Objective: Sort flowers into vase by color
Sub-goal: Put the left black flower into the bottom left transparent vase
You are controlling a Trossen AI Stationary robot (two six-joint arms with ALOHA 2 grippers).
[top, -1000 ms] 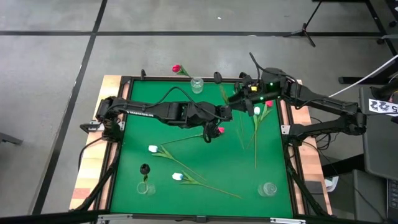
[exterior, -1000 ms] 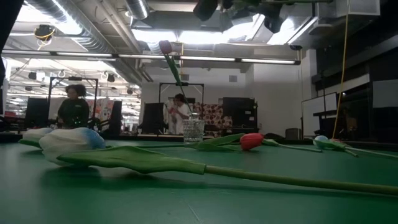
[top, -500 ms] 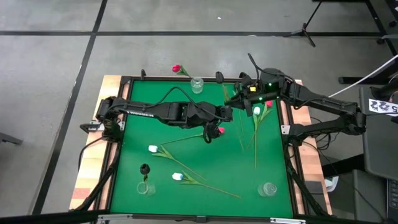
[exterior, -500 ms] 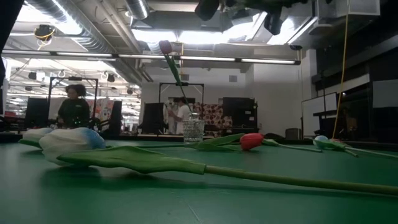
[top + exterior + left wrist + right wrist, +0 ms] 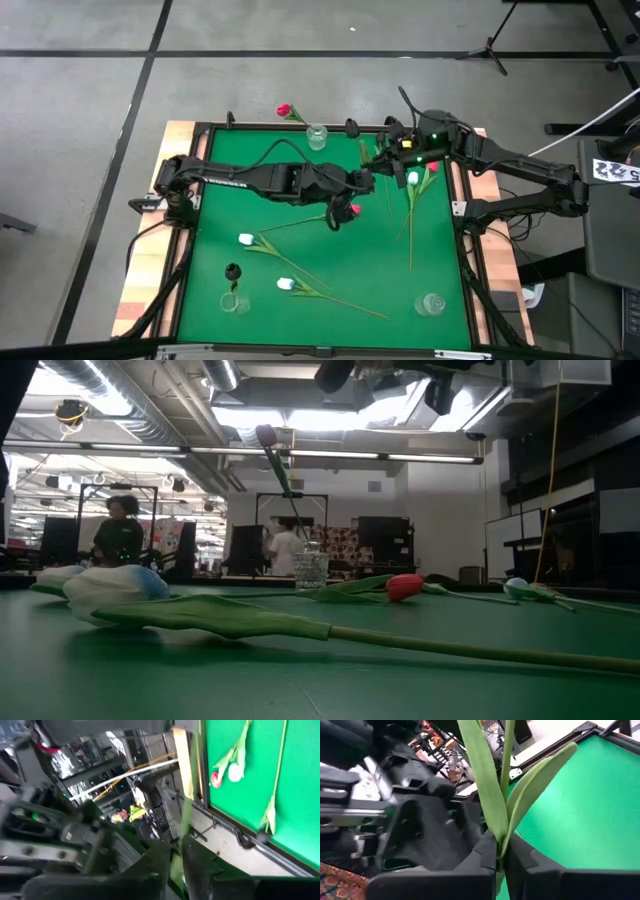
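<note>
Green stem hides between right fingers.

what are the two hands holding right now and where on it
Both grip one tulip by its green stem. The right hand is shut where the leaves branch off. The left hand pinches the same stem. The flower head is not visible.

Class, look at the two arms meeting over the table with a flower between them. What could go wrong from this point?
1. The right gripper clamps the held flower where its leaves join, so the flower may slip or twist.
2. The left gripper sits close by on the same stem, and pulling apart could bend it.
3. The small glass vase looks easy to tip during insertion.
</note>
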